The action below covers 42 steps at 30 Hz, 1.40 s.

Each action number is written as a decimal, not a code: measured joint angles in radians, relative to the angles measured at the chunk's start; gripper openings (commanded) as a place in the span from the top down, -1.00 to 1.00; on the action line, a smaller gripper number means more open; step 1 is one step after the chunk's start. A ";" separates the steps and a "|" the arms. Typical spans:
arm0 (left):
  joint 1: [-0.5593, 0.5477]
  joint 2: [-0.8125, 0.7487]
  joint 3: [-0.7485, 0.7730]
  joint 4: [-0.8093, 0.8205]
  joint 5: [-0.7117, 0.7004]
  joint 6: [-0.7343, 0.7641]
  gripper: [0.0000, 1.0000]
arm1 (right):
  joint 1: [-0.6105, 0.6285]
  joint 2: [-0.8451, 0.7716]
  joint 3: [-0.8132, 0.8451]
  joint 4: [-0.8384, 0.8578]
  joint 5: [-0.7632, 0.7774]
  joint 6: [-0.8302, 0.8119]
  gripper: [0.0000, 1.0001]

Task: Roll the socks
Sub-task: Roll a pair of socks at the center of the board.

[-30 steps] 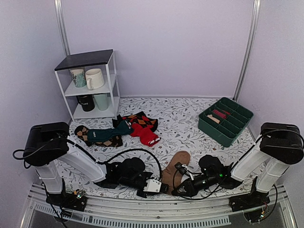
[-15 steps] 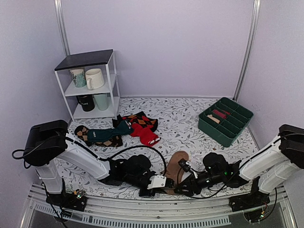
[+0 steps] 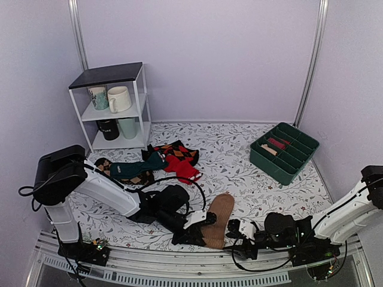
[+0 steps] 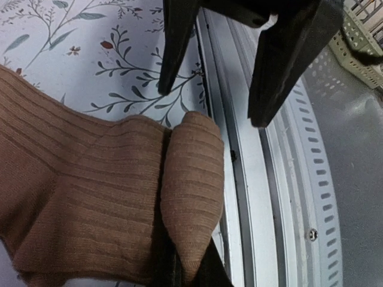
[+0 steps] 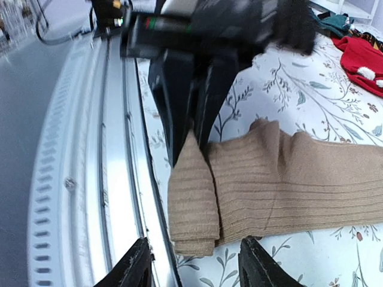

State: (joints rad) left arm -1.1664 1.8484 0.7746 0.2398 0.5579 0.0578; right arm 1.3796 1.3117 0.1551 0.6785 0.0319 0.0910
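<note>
Though the wrist views cut off their far end, the socks sit clamped in the left hand. Just beyond, the right hand, fingers now apart, has drawn back.

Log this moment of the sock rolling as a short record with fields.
socks: ribbed tan-brown socks, lying on the floral table, near end folded over once
left gripper: shut on the folded end
right gripper: open, facing the fold, not touching it
roll: barely begun, one fold only
nearby: red sock and teal and argyle socks, apart from both grippers
</note>
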 measured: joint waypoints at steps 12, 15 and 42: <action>0.028 0.036 0.018 0.003 0.090 -0.033 1.00 | 0.105 0.142 0.072 0.031 0.176 -0.164 -0.01; 0.029 0.037 0.018 0.005 0.094 -0.033 1.00 | 0.106 0.150 0.082 0.032 0.172 -0.171 -0.01; 0.015 -0.116 -0.127 0.128 -0.126 -0.014 0.04 | 0.032 0.293 0.091 0.134 0.064 0.079 0.91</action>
State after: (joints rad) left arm -1.1511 1.7329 0.6472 0.3676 0.4316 0.0433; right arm 1.4113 1.6051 0.2462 0.8120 0.0963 0.1699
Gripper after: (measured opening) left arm 0.469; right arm 0.092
